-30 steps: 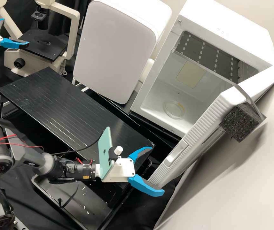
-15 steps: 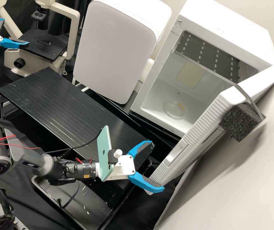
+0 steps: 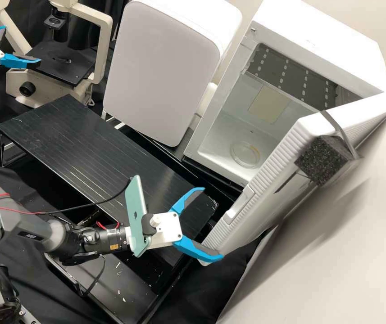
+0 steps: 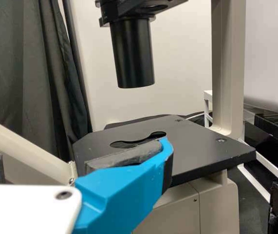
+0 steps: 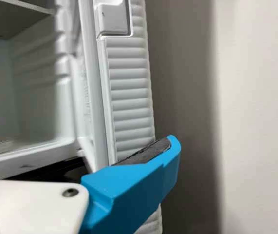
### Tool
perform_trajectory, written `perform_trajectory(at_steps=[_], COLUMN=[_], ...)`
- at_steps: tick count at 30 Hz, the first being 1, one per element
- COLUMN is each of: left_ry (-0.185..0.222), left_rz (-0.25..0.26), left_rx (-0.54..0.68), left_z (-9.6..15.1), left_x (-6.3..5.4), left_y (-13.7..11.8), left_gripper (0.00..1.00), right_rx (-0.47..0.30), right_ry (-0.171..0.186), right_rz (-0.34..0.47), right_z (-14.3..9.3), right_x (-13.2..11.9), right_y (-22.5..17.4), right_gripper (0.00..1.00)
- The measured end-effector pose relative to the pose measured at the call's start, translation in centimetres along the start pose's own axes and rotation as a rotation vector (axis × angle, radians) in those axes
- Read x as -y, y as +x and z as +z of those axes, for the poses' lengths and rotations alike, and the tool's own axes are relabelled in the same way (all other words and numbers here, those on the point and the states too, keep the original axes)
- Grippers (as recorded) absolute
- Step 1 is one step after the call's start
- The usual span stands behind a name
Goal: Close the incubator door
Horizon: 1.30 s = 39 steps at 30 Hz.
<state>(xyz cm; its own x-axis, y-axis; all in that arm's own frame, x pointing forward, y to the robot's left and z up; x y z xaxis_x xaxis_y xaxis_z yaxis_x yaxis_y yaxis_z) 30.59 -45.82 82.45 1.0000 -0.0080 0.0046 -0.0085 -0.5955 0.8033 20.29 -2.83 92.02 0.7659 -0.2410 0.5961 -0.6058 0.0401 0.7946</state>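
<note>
Pale wall (image 3: pixel 337 279) — soft shadow (image 3: pixel 323 216) on it — black cloth (image 3: pixel 215 288) beside, dark curtain (image 4: pixel 19 73) hanging in folds.

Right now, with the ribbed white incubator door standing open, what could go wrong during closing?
One bright blue finger of the right white pincer appears to be against the ribbed white door near its lower corner, so it might slip off. A hard shut could jolt the round clear dish inside the white box-shaped incubator.

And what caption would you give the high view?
Right hand, spread wide, at the free edge of the open incubator door, a round dish inside.
</note>
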Motion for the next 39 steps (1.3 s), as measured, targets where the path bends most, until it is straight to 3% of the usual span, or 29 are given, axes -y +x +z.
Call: perform_trajectory(at_steps=[14,24,26,31,34,39], left_ry=[0.0,0.0,0.0,0.0,0.0,0.0], left_rz=[0.0,0.0,0.0,0.0,0.0,0.0], left_rx=[0.0,0.0,0.0,0.0,0.0,0.0], left_z=[0.0,0.0,0.0,0.0,0.0,0.0], left_x=[0.0,0.0,0.0,0.0,0.0,0.0], left_y=[0.0,0.0,0.0,0.0,0.0,0.0], left_gripper=[1.0,1.0,1.0,1.0,1.0,1.0], right_rx=[-0.345,-0.435,-0.441,-0.403,-0.334,-0.251], right_ry=[0.109,0.13,0.115,0.013,-0.046,-0.08], right_rz=[-0.128,-0.196,-0.2,-0.169,-0.145,-0.128], right_z=[-5.7,-7.1,-7.2,-6.9,-6.0,-5.3], right_x=[-0.1,0.6,0.7,1.0,1.1,1.6], right_y=[-6.9,-8.1,-8.2,-8.1,-7.3,-6.0], right_gripper=[1.0,1.0,1.0,1.0,1.0,1.0])
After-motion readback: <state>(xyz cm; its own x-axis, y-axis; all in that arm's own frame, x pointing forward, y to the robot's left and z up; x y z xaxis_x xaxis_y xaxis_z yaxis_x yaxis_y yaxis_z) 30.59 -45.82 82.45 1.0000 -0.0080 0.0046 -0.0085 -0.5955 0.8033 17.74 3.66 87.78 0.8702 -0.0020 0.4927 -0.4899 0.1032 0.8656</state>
